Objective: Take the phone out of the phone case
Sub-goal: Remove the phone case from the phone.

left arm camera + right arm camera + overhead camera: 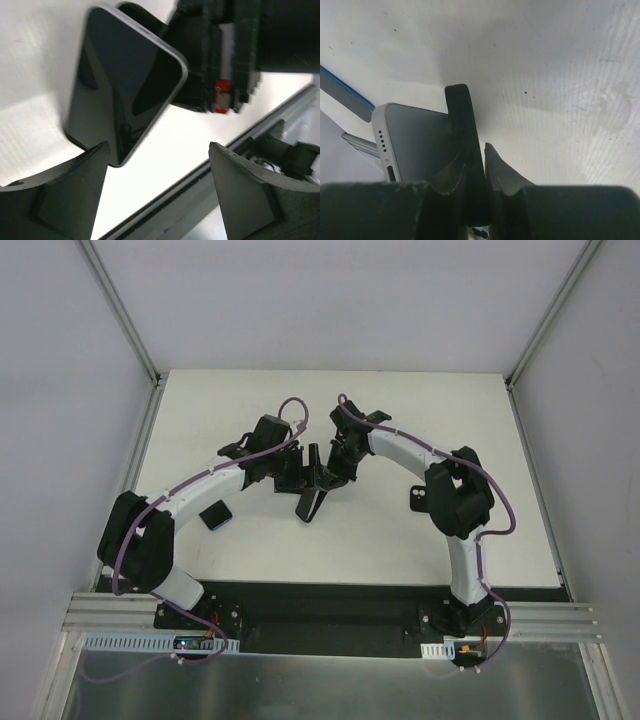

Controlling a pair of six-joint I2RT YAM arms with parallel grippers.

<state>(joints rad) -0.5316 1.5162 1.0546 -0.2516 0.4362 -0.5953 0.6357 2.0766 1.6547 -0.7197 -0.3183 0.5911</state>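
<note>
Near the centre of the white desk (420, 420), the dark-screened grey-rimmed phone (125, 85) sat against the thin black phone case (462, 130), whose wall the right fingers (505, 175) pinched. The left fingers (240, 185) gaped, phone at their 10 o'clock; closing off-centre might knock it down.

The phone (125, 90) (dark glossy screen, silvery rim, speaker holes at one end) is tilted up over mid-table (400, 540); the black case (462, 125) lies against one side, peeking behind a corner
</note>
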